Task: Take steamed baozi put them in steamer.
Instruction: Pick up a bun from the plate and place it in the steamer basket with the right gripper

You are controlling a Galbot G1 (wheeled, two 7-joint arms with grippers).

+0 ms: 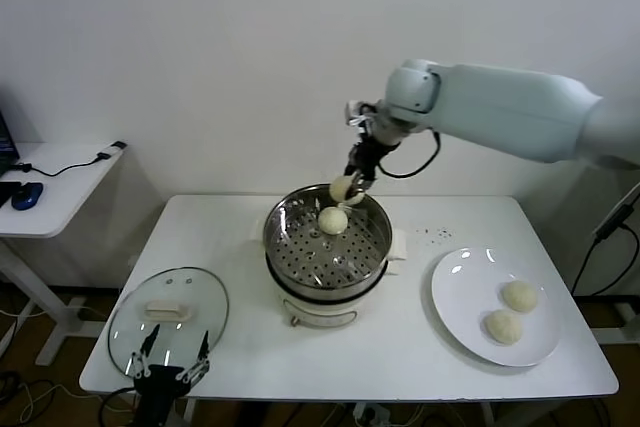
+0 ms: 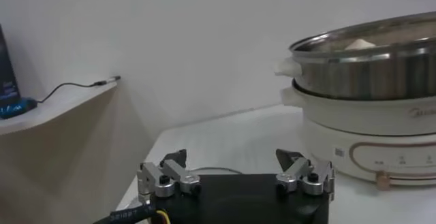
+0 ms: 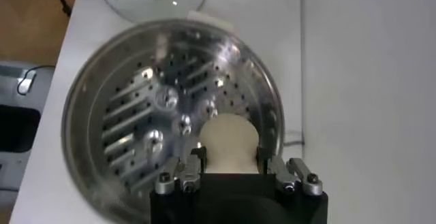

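At the near left corner of the table (image 1: 250, 367) we keep our left gripper (image 1: 167, 355) parked low, its fingers spread wide and holding nothing, just in front of the glass lid (image 1: 168, 309) that lies flat there. Toward the right edge sits the white plate (image 1: 462, 292), and on it two steamed baozi (image 1: 519, 295) rest side by side, touching or nearly so, waiting their turn.

Farther in, at the middle of the table, stands the steamer (image 1: 327, 252), its perforated floor bare except for one bun (image 1: 333, 220) lying near the far wall. Above the far rim our right gripper (image 1: 347, 188) hangs clenched on a fourth bun (image 3: 227, 144), its two fingers pressing the dome from opposite sides; the wrist view shows that bun (image 3: 227, 144) poised over the basket inside the rim.

We judge these buns light and soft, with smooth skin that dents or tears under a hard squeeze and may cling a little to the pads on release. The best hold is across the widest part of the dome, low on the flanks, with only gentle pressure. The release calls for a short drop onto the floor, clear of the bun already there.
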